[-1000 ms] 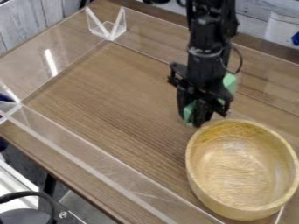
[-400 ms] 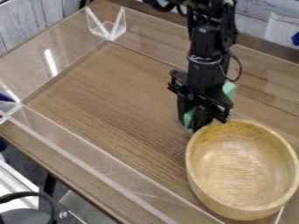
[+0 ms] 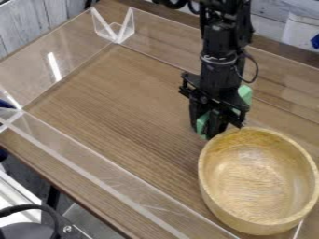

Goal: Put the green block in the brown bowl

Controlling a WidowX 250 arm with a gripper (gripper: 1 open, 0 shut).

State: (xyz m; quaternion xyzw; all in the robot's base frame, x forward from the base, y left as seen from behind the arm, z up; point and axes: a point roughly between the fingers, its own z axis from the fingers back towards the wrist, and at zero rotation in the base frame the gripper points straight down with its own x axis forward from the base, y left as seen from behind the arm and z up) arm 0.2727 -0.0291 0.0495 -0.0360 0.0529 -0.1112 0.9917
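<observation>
Near the upper left rim of the large round light-brown wooden bowl [image 3: 259, 187], the black gripper [image 3: 214, 119] of the 1 robot arm [image 3: 225, 42] points down over the brown wood-grain table [image 3: 106, 98]. Its fingers are closed, clamped on the small bright green rectangular block [image 3: 201, 121] (only a bit of it shows, at the fingertips). So the block is just outside the bowl, beside its upper left edge. A 2nd green patch [image 3: 244, 94] shows above the bowl, partly behind the gripper; I cannot tell what it is. Well apart from the bowl, toward the picture's upper left, is 1 clear, angular plastic piece [image 3: 115, 26].
</observation>
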